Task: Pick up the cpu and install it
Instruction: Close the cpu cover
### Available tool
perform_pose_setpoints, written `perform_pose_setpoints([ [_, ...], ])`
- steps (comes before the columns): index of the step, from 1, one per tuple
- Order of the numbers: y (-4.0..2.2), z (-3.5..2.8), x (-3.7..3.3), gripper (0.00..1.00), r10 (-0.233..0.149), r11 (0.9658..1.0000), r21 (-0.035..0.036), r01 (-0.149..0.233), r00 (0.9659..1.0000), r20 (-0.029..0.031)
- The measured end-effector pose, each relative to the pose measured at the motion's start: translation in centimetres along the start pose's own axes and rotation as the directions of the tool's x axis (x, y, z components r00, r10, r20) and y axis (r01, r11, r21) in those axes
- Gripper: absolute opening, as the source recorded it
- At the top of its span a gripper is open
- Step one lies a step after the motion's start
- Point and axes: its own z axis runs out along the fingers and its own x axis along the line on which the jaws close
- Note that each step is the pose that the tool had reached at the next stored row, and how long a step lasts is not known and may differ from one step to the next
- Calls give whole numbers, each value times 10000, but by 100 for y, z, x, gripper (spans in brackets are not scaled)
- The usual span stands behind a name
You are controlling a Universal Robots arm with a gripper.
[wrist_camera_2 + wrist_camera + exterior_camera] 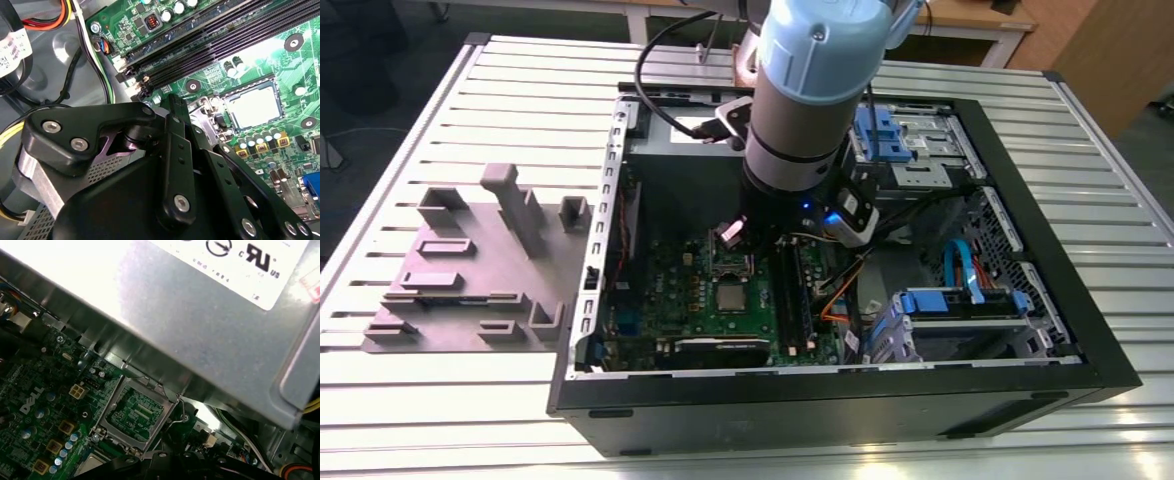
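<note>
So from where I'm standing, the cpu (251, 104) looks like it's lying flat in its socket on the motherboard (280, 60), inside the open computer case (1107, 360) on the desk (520, 90). It's the pale silvery square just beside the long black memory slots (210, 45). The metal hold-down frame (135, 412) is flipped up on its hinge with the thin wire lever (181, 407) next to it. Right behind that is the big grey power supply box (210, 330).

The end effector (192, 140) hangs low in the case, just off to one side of the socket and not touching the chip as far as I can see. It's pressed together. Nothing seems to be pinched in it.

To me this reads like the seating end of the job. My two cents on doing it well:

- Any motion near the socket should go straight up and down with no sideways drag. A chip like that only drops in one way round and the contacts underneath bend easily.
- Check that all four edges sit level in the pocket.
- Stay clear of the raised frame and the lever; it's tight there.
- The loose cables (85, 55) beside the board could snag the wrist.
</note>
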Motion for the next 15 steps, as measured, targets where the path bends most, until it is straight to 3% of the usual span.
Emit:
perform_pose_setpoints([
  [15, 23, 33, 11, 10, -2, 10000, -6, 2, 10000, 4],
])
